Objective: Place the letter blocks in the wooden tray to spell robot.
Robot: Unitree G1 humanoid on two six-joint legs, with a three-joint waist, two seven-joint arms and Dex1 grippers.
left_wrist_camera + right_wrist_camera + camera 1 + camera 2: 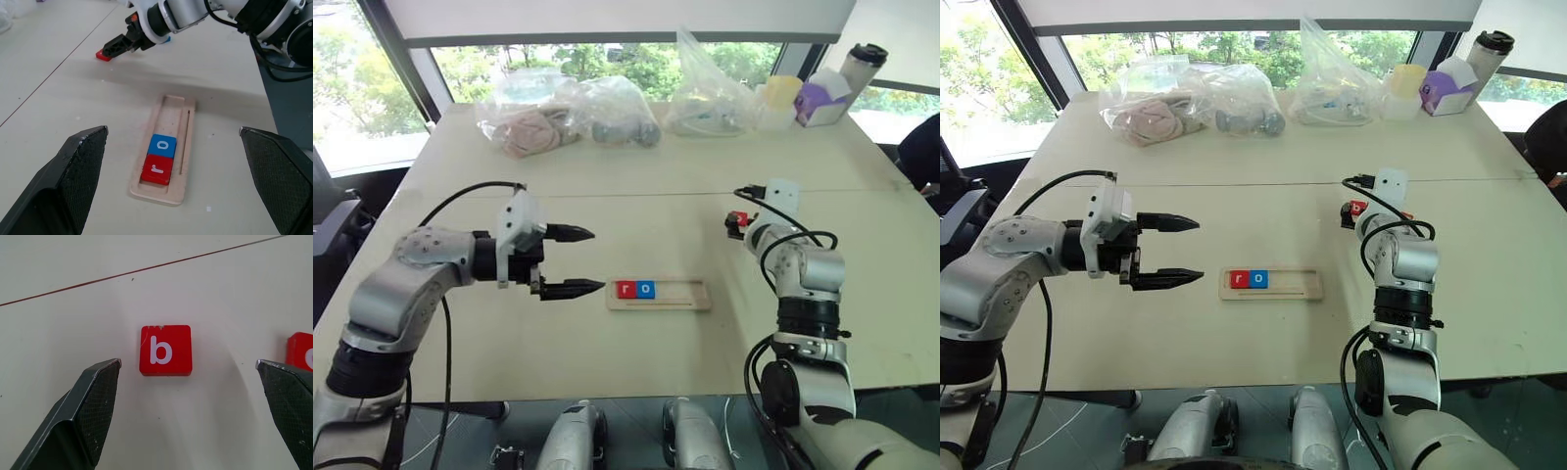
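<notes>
The wooden tray [680,296] lies mid-table with a red r block [625,289] and a blue o block [647,289] side by side at its left end. My left gripper [597,259] hovers open just left of the tray, pointing at it, with nothing between its fingers. Further right and back, my right gripper [188,363] is open and angled down at the table. A red b block [165,350] lies flat on the table just ahead of its gap, untouched. Another red block [301,350] sits beside the b block, partly cut off.
Clear plastic bags [568,117] with soft items line the table's far side. Near them stand a yellow container [781,93], a purple box [820,101] and a lidded cup [862,67]. A seam [636,192] crosses the tabletop behind the tray.
</notes>
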